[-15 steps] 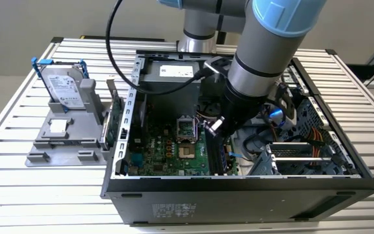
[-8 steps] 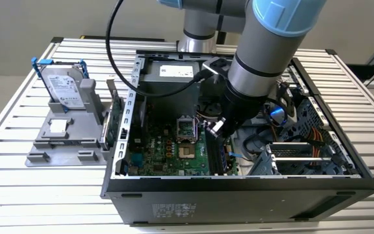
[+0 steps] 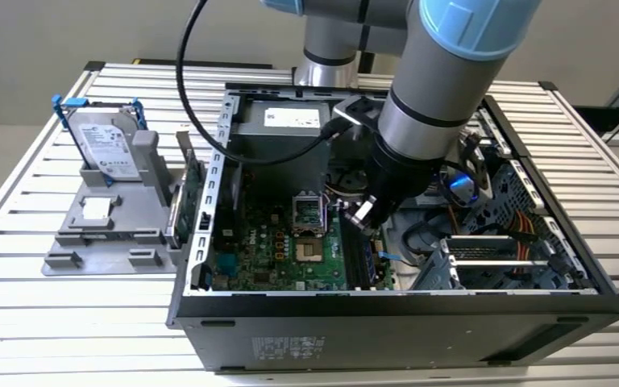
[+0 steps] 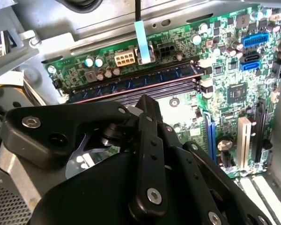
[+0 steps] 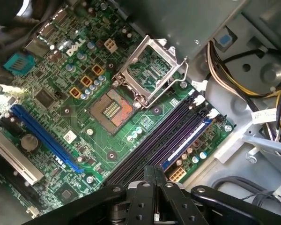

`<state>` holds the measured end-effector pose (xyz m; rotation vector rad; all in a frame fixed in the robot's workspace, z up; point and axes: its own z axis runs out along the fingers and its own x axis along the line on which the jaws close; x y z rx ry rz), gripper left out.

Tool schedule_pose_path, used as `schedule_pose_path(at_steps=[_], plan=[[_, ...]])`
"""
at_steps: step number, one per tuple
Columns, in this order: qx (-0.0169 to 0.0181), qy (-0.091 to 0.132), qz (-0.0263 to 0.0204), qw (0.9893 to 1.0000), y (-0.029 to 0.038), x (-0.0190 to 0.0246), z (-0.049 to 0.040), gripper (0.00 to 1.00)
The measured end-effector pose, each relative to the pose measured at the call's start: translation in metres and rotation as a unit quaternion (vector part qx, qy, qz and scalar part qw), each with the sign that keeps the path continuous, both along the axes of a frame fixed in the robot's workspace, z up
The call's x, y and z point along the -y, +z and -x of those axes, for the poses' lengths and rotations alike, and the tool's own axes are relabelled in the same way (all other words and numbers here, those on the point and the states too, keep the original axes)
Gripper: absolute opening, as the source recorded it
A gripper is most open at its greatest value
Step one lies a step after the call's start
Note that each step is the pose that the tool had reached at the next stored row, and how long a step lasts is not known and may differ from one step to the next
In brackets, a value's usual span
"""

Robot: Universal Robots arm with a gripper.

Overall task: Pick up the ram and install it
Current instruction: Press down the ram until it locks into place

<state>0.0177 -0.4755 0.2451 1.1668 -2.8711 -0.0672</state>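
I have the gripper [image 3: 361, 216] down inside the open computer case [image 3: 396, 302], fingers pressed together with nothing between them, just above the ram [image 4: 140, 79]. The ram sits in the motherboard [image 5: 84, 117] slot nearest the case's right side, on the exterior view's right of the CPU socket [image 3: 306, 211].

Ram [image 4: 131, 83] in slot on board [image 5: 61, 126] inside PC case [image 3: 396, 322], gripper [image 3: 361, 216] just above, hard drive [image 3: 105, 145] in stand at exterior view's left

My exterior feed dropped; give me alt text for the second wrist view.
The ram, a bluish stick, sits in a motherboard slot, with the black gripper directly over the empty slots beside it.
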Motion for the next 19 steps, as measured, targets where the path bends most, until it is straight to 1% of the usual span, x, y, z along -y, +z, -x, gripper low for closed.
schedule_pose_path(at_steps=[5, 8, 10, 12, 16, 17, 19], plan=[[0.0, 0.024, -0.0006, 0.9997, 0.0, 0.0, -0.0003, 0.0], [0.0, 0.04, -0.0014, 0.9992, 0.0, 0.0, -0.0004, 0.0], [0.0, 0.049, -0.0034, 0.9988, 0.0, 0.0, -0.0005, 0.0], [0.0003, 0.058, -0.0089, 0.9983, 0.0, 0.0, -0.0005, 0.0], [0.002, 0.074, -0.026, 0.9969, 0.0, 0.0, -0.0005, 0.0], [0.0028, 0.079, -0.0277, 0.9965, 0.0001, 0.0, -0.0005, 0.0], [0.0041, 0.092, -0.0288, 0.9953, 0.0, -0.0001, -0.0006, 0.0]])
